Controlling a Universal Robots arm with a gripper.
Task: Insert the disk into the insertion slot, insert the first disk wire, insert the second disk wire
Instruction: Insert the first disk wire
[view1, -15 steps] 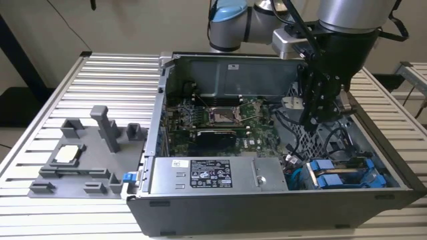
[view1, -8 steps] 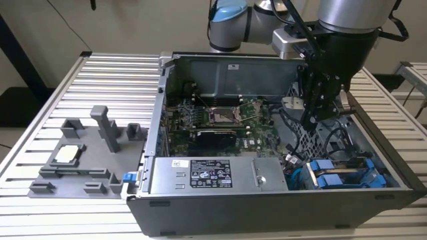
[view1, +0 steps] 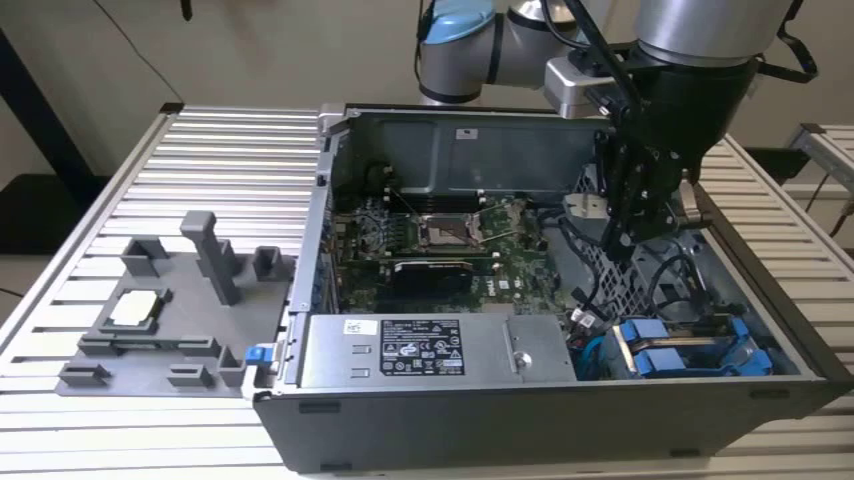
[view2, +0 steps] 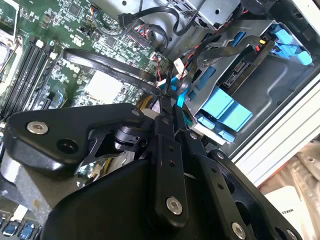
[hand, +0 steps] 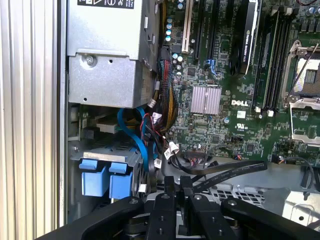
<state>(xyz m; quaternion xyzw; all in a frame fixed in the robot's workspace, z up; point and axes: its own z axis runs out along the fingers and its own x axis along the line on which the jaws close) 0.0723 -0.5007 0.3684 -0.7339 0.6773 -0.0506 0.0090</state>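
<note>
The disk sits in the insertion slot (view1: 781, 350) at the case's front corner on the exterior view's right. Its bright blue caddy tabs (view1: 674, 355) (view2: 220, 107) (hand: 102, 179) face the case's inside. My gripper (view1: 625, 240) (view2: 167, 102) (hand: 177, 181) hangs inside the open case above the perforated cage, a little behind the slot. Its fingers are pressed together on the end of a flat black disk wire (view2: 110, 65) (hand: 230, 171), which arcs away over the motherboard. Other thin wires with small connectors lie loose between the gripper and the blue tabs.
The grey power-supply box (view1: 414, 348) (hand: 105, 50) fills the case's front, beside the slot. The green motherboard (view1: 427, 240) (hand: 225, 100) lies behind it. A perforated grey cage (view1: 607, 270) sits under the arm. A grey fixture (view1: 174, 300) stands on the slatted table (view1: 227, 150) at the exterior view's left.
</note>
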